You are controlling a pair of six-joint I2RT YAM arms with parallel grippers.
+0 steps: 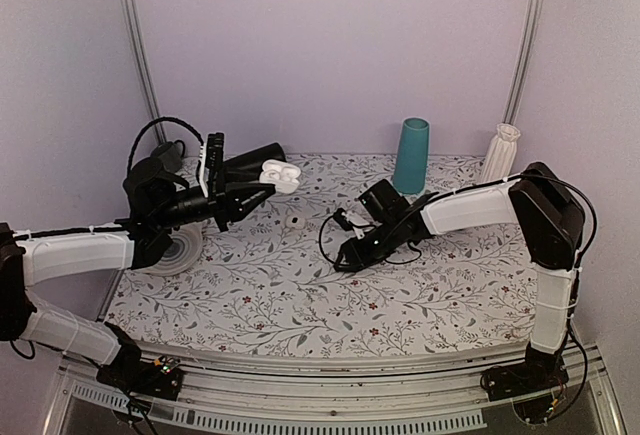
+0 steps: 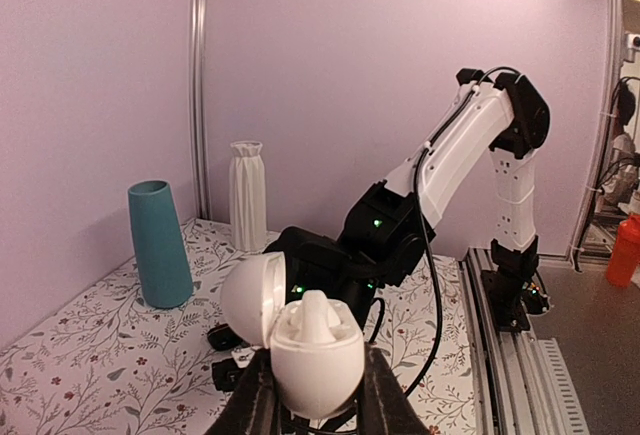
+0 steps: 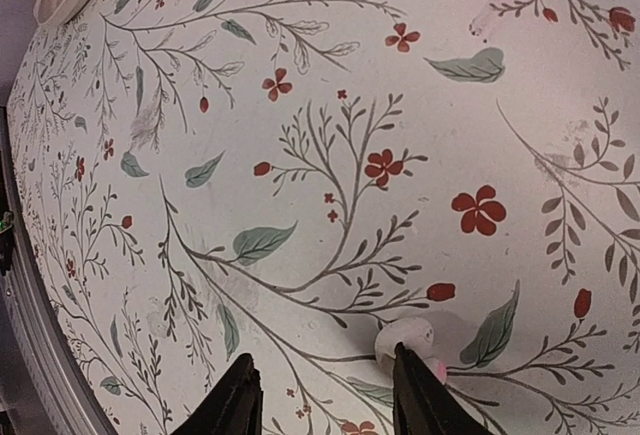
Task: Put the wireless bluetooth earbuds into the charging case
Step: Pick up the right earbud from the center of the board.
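My left gripper (image 1: 262,187) is shut on the white charging case (image 1: 280,175) and holds it above the table with the lid open. In the left wrist view the case (image 2: 315,355) sits between the fingers (image 2: 385,400), its lid (image 2: 250,295) swung left, and one white earbud (image 2: 318,313) stands in it. My right gripper (image 1: 343,253) is low over the cloth, jaws open. In the right wrist view a second white earbud (image 3: 402,336) with a pink tip lies on the cloth at the right fingertip (image 3: 412,385), partly hidden by it. The gripper (image 3: 325,400) holds nothing.
A small white round piece with a dark centre (image 1: 295,222) lies on the floral cloth between the arms. A teal cup (image 1: 411,155) and a white ribbed vase (image 1: 500,152) stand at the back right. A grey round disc (image 1: 182,251) lies at the left edge.
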